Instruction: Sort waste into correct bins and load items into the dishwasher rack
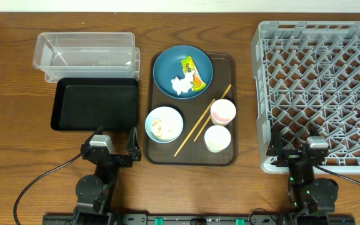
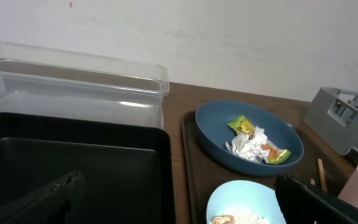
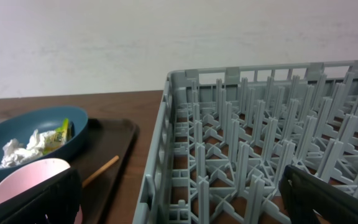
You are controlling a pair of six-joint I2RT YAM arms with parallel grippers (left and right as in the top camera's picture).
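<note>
While parked at the near edge of the worktop (image 1: pixel 17 125), note both sets of jaws spread wide and holding nothing: left gripper (image 1: pixel 114 142) just behind the near right corner of the black tray (image 1: pixel 95 106), right gripper (image 1: pixel 294 150) at the near left corner of the rack (image 1: pixel 320 87). Count the left gripper as the nearer one to the waste. Look ahead and slightly right of it for the light-blue bowl (image 1: pixel 164 124) with its rice bits, then farther along that same line for the blue plate (image 1: pixel 167 65) bearing the wrapper (image 1: pixel 192 74) and crumpled paper (image 1: pixel 180 84). Find the clear tub (image 1: pixel 83 50) beyond the black tray, ahead and to the left. See the chopsticks (image 1: pixel 202 127) slanting from near-left to far-right across the brown tray (image 1: pixel 230 62), between bowl and cups. Judge the pink cup (image 1: pixel 223 112) and white cup (image 1: pixel 217 138) better placed for the right gripper, ahead and to its left, with the rack straight ahead of it.
</note>
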